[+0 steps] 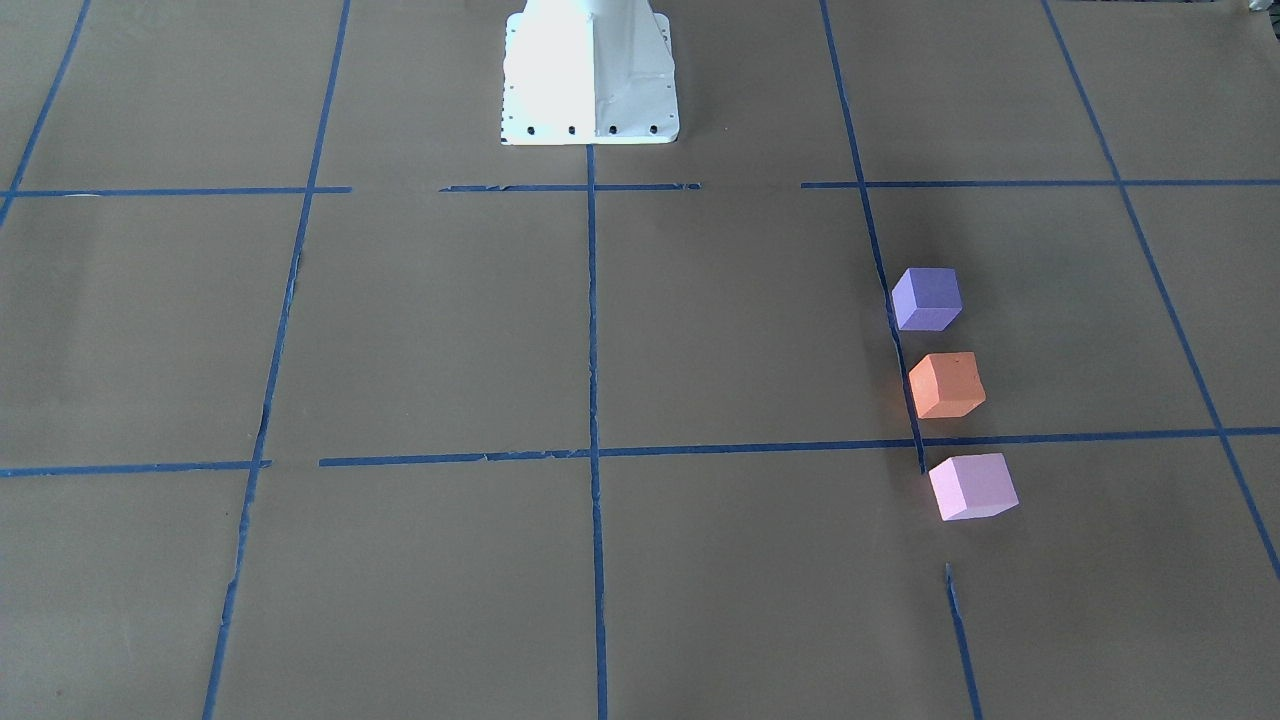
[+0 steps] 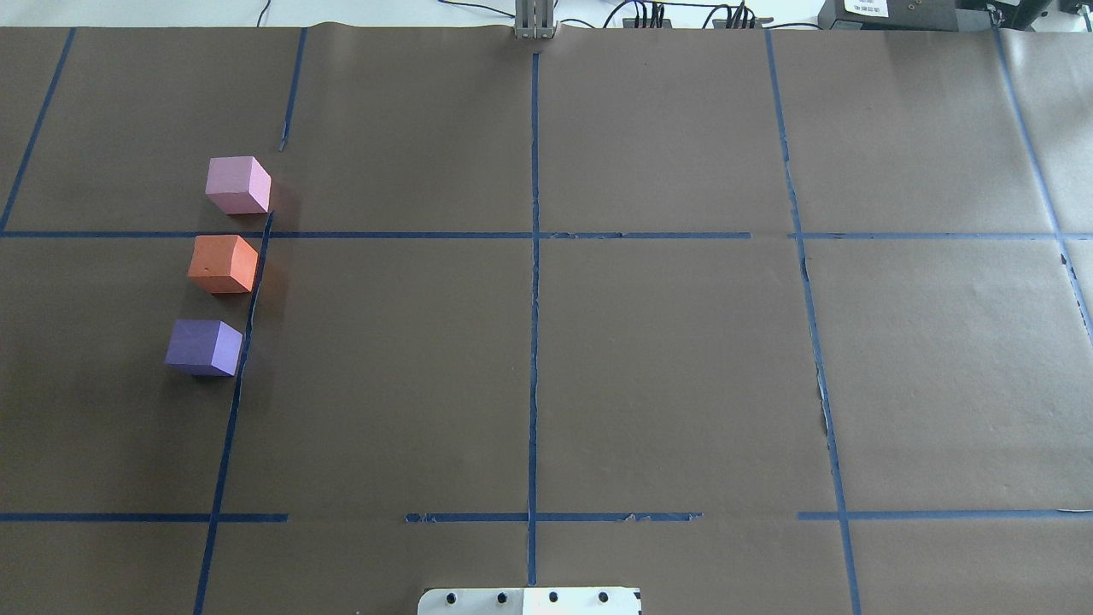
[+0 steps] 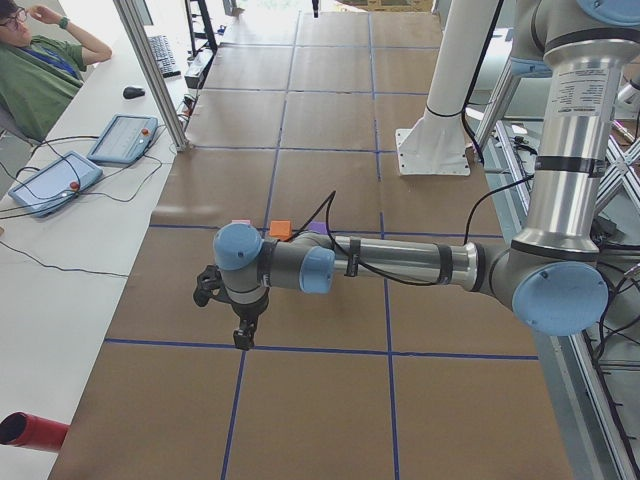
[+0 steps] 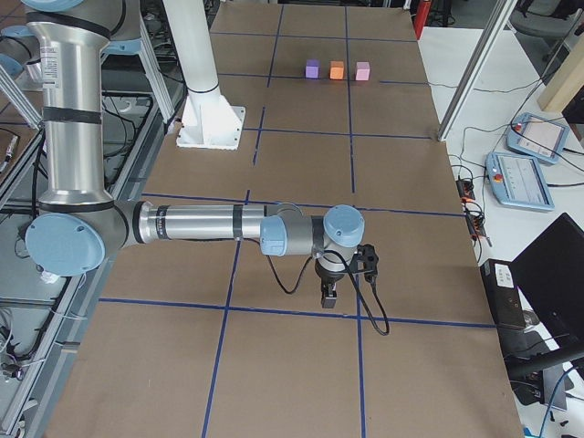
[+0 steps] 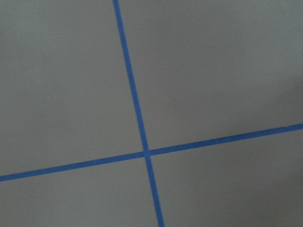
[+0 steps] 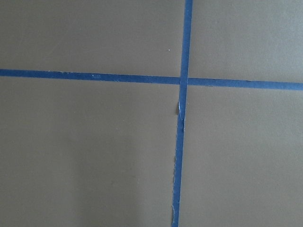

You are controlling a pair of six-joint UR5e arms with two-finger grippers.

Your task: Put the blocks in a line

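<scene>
Three blocks stand in a straight row, a small gap between each, on the table's left side in the overhead view: the light pink block [image 2: 237, 184] farthest, the orange block [image 2: 223, 264] in the middle, the violet-purple block [image 2: 203, 347] nearest the robot. They also show in the front-facing view: purple block [image 1: 926, 298], orange block [image 1: 946, 385], pink block [image 1: 972, 486]. My left gripper [image 3: 243, 340] hangs over a blue tape line, away from the blocks. My right gripper [image 4: 329, 297] hangs at the table's other end. Both show only in the side views, so I cannot tell whether they are open or shut.
The white robot base [image 1: 590, 75] stands at the table's middle edge. Blue tape lines form a grid on the brown paper [image 2: 666, 367]. An operator [image 3: 40, 70] and teach pendants [image 3: 55, 180] are on a side bench. Both wrist views show only paper and tape.
</scene>
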